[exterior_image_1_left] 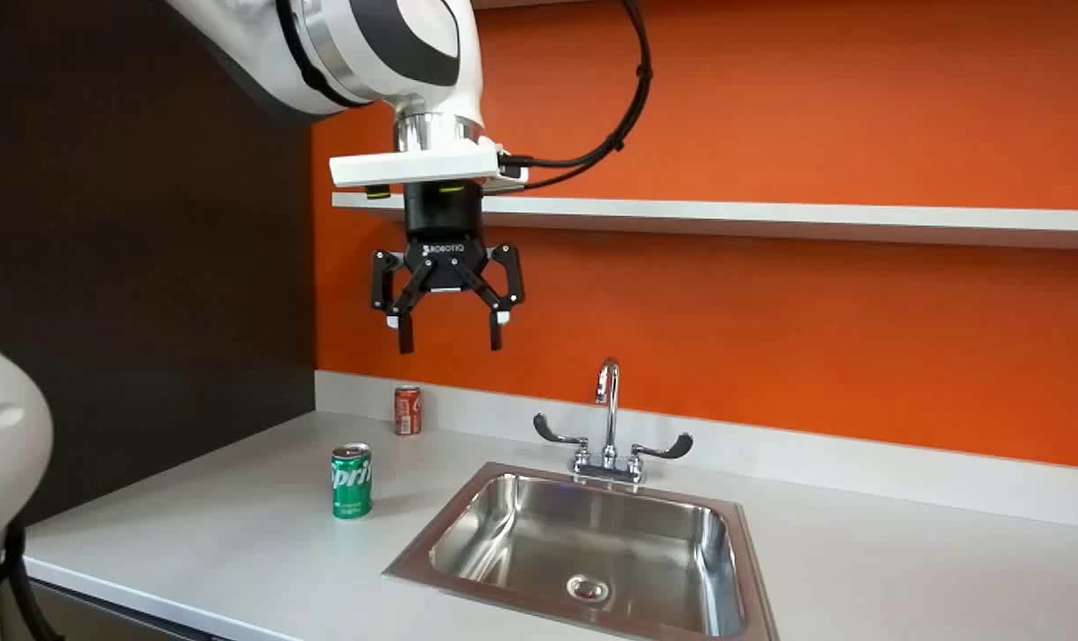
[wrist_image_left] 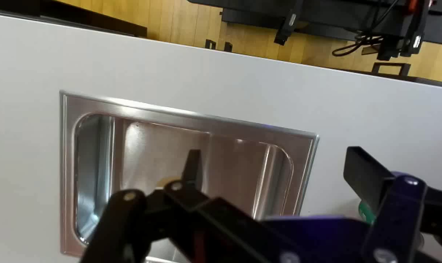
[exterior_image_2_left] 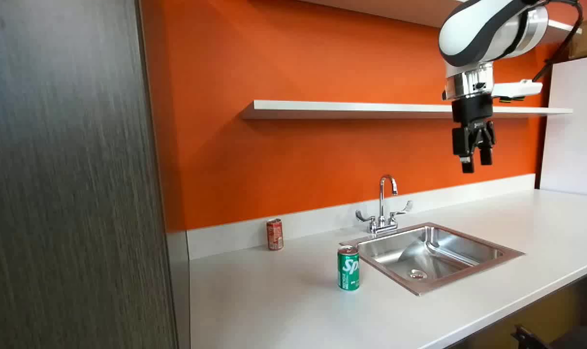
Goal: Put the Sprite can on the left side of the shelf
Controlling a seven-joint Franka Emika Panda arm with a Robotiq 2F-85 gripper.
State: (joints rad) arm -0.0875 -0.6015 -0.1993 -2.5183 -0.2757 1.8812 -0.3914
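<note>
See the gripper [exterior_image_1_left: 450, 345] parted wide, with nothing between the fingers [exterior_image_1_left: 405, 335], well above the counter [exterior_image_1_left: 227, 543]. In an exterior view, find the Sprite [exterior_image_1_left: 352, 482] upright on the counter, at seven o'clock from the gripper. Could land a finger on top by coming down off-centre, tipping it toward the sink [exterior_image_1_left: 628, 543], between three and four o'clock from it. Could misjudge that line-up by trusting the wrist view, with just a green sliver, likely the Sprite, beside a finger at four o'clock. Could knock the red can [exterior_image_1_left: 408, 410], at one o'clock from the Sprite, by swinging wide. Could strike the shelf [exterior_image_1_left: 770, 213] from too low a lift, or the upper board [exterior_image_2_left: 385, 8] from too high a one. Could drop the Sprite by letting go too near the shelf's front edge, or past the left end, at twelve o'clock from the present spot.

Count one gripper, two fingers, two cans (one Sprite, one red), one counter, one sink, one tap [exterior_image_1_left: 611, 418] with two handles [exterior_image_1_left: 668, 447], one full shelf, and one upper board partly in view.
</note>
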